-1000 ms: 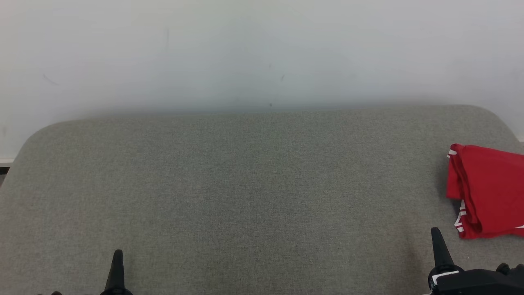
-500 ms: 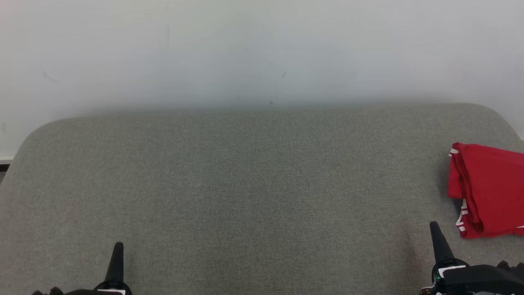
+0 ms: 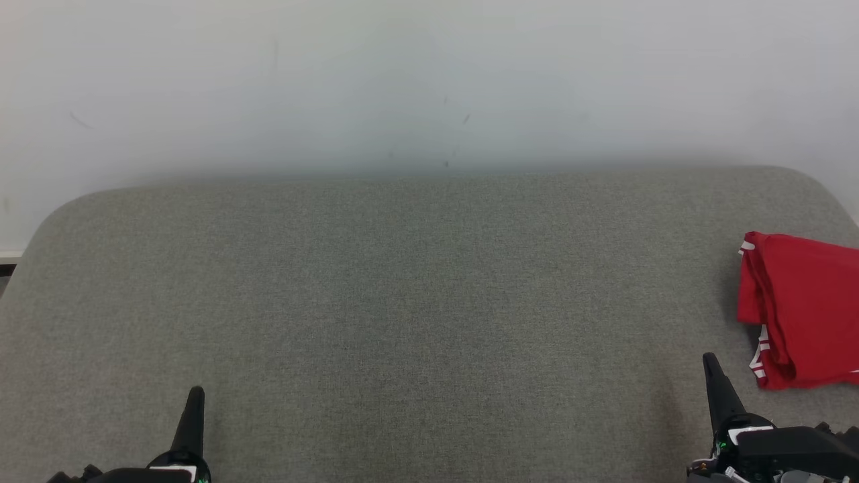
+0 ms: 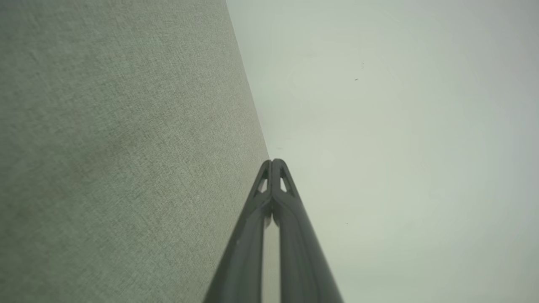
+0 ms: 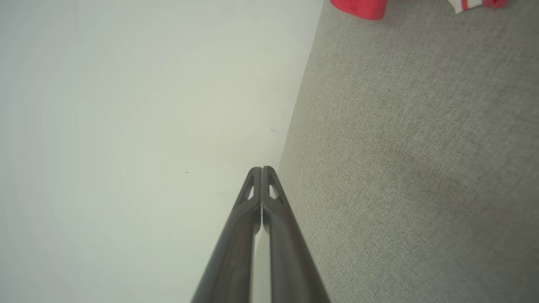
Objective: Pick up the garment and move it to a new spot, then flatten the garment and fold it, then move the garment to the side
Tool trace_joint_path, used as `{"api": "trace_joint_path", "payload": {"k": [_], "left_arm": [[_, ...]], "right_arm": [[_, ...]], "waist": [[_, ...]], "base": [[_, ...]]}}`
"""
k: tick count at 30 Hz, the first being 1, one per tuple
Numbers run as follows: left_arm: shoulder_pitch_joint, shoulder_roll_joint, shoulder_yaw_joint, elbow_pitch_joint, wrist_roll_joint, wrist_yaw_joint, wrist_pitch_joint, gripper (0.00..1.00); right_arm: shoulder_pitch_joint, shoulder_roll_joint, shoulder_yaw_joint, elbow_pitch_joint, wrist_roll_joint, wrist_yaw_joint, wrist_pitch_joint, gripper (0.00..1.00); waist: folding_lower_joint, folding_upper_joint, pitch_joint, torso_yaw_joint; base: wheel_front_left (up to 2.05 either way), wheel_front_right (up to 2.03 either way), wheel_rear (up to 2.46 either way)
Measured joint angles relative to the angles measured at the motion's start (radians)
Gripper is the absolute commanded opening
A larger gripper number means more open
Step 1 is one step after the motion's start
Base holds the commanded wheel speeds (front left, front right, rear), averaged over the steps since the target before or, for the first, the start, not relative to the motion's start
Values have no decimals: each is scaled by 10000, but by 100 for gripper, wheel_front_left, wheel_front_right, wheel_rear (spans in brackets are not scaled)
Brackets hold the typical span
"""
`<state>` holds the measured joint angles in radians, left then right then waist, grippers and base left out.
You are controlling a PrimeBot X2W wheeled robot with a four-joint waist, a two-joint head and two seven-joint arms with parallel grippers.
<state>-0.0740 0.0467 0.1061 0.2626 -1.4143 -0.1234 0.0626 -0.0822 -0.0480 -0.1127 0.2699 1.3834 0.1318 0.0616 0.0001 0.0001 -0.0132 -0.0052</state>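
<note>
The garment (image 3: 802, 308) is red with white stripes and lies folded at the far right of the grey fabric surface (image 3: 416, 302), cut off by the view's edge. My right gripper (image 3: 710, 362) is shut and empty, just left of and nearer than the garment. A corner of the garment (image 5: 358, 7) shows at the top of the right wrist view, far beyond my right gripper (image 5: 262, 169). At the lower left my left gripper (image 3: 196, 392) is shut and empty. In the left wrist view my left gripper (image 4: 273, 161) has its tips pressed together.
A pale wall (image 3: 429, 80) rises directly behind the grey surface. The surface has rounded back corners, and its left edge drops off beside a strip of skirting (image 3: 10, 258).
Both grippers have slid a little forward over the surface. The garment has not moved, apart from a slight shift of the whole picture.
</note>
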Motion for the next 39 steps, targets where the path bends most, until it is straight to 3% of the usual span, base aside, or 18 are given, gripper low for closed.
{"api": "trace_joint_path", "payload": {"k": [28, 39], "left_arm": [[-298, 10, 59, -153, -1923, -59, 504, 0], [-303, 12, 63, -157, -1964, -59, 523, 0]], "right_arm": [[-221, -8, -10, -238, 2232, 0, 525, 0], [-232, -8, -13, -251, 2288, 0, 527, 0]], "waist": [[-2, 0, 161, 51], [-2, 0, 163, 52]], "base": [[0, 0, 0], [0, 0, 0]]}}
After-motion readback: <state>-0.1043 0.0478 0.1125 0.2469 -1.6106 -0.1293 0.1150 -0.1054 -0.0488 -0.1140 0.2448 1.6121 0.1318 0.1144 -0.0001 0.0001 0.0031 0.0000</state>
